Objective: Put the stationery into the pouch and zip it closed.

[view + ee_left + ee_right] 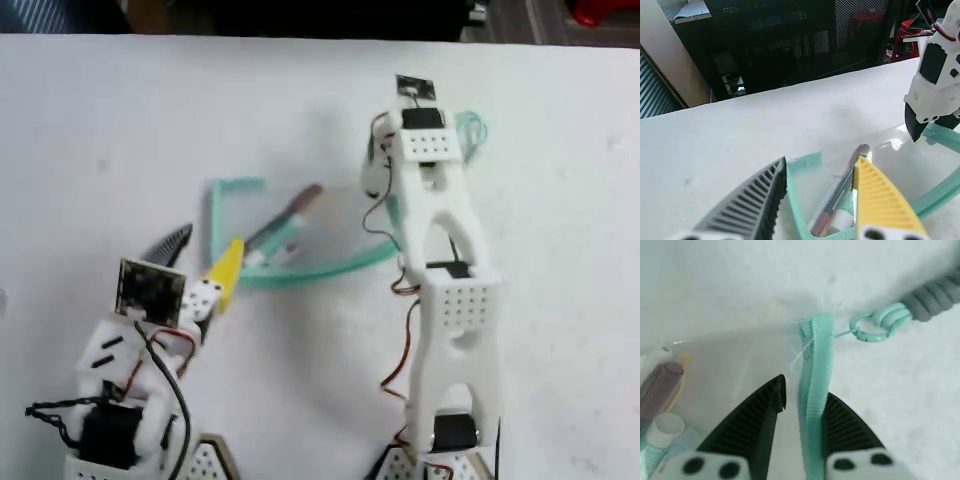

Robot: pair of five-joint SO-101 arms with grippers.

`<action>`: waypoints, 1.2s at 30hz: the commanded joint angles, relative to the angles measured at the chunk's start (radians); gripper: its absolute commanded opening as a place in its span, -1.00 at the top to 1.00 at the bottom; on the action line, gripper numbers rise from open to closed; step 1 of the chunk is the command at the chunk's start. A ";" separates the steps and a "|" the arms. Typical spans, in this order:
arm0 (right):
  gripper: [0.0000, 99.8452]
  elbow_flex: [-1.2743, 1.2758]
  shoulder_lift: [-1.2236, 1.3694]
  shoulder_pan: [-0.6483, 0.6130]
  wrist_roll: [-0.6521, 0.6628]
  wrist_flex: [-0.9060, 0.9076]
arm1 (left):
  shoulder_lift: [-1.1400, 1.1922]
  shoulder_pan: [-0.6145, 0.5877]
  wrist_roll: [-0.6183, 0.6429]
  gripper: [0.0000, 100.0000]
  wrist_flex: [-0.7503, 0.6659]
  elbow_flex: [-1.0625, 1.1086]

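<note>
- A clear pouch (pixel 335 240) with teal edging lies mid-tabletop (pixel 120 120) between the two arms, its unbound side turned to the table's far edge.
- A pen (pixel 285 220) with a dark reddish end lies slantwise in the pouch's left half, seen through the clear wall; a small white item (pixel 662 430) sits beside it, too unclear to name.
- The left gripper (pixel 822 162) is at the near left, its grey and yellow jaws spread wide on either side of the pouch's left teal edge; the yellow jaw lies over the pen's near end.
- The right gripper (pixel 807 392), on the arm stretched along the right side, has its black jaws open around the teal band at the pouch's right end.
- Just beyond that end, a teal ring (pixel 865 330) on a thin thread joins a grey-and-teal coiled cord (pixel 925 302) lying on the tabletop.
</note>
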 commanded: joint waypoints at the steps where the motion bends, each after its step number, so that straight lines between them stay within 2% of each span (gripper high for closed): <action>1: 0.97 0.005 -0.002 0.022 0.011 0.004 | -0.005 -0.001 0.011 0.53 -0.029 -0.008; 7: 0.96 0.005 -0.004 0.021 0.028 0.048 | -0.005 0.001 0.011 0.53 -0.029 -0.008; 10: 0.79 0.003 -0.004 -0.012 0.089 0.090 | -0.005 0.001 0.011 0.53 -0.029 -0.008; 13: 0.59 0.003 -0.007 -0.008 0.058 0.120 | -0.005 0.001 0.011 0.53 -0.029 -0.006; 15: 0.53 0.003 -0.027 0.008 0.054 0.133 | -0.005 0.001 0.011 0.53 -0.029 -0.006; 24: 0.54 -0.054 -0.274 0.124 0.057 0.222 | -0.005 -0.010 0.003 0.53 -0.064 -0.006; 30: 0.54 -0.057 -0.570 0.191 0.057 0.222 | -0.002 -0.125 -0.095 0.53 -0.083 -0.066; 33: 0.54 -0.060 -0.743 0.182 0.080 0.222 | -0.002 -0.183 -0.106 0.53 -0.032 -0.149; 36: 0.60 -0.055 -0.917 0.131 0.204 0.222 | 0.025 -0.211 -0.107 0.53 0.075 -0.296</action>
